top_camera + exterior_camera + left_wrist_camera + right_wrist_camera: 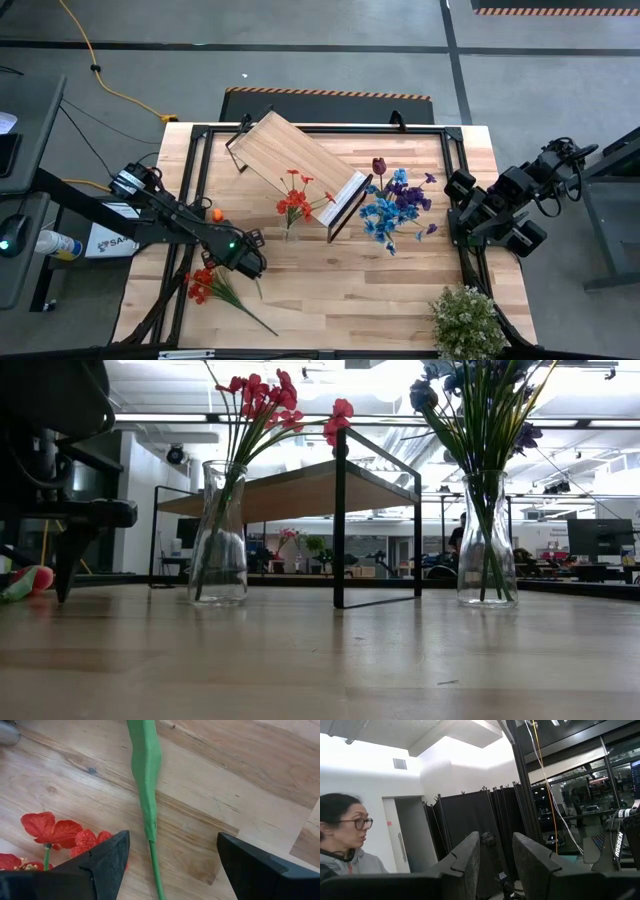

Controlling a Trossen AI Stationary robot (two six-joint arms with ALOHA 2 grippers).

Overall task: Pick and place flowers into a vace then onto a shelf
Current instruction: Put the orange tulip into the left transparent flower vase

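Stem under left gripper: green stem lies flat on the table, running lengthwise between the two dark fingers, untouched by either.
Left gripper: low over the table's near left part, jaws spread wide, holding nothing.
Loose spray: one red-flowered spray lies on the table just beside the left gripper, blooms toward the left edge, stem slanting toward the near edge.
Vases: two clear glass ones; one holds red flowers, the other holds blue and purple flowers plus a dark red tulip; stems stand upright.
Shelf: one wood board on a black frame, long axis slanting across the table's middle, between the two vases.
Orange bloom: one, near the left arm.
Bushy plant: one, near right corner.
Right gripper: raised off the table's right edge, pointing into the room, jaws narrow and empty.
Writing: "ROSSEN" partly readable on dark equipment in the right wrist view.
Person: one, wearing glasses, beyond the table.
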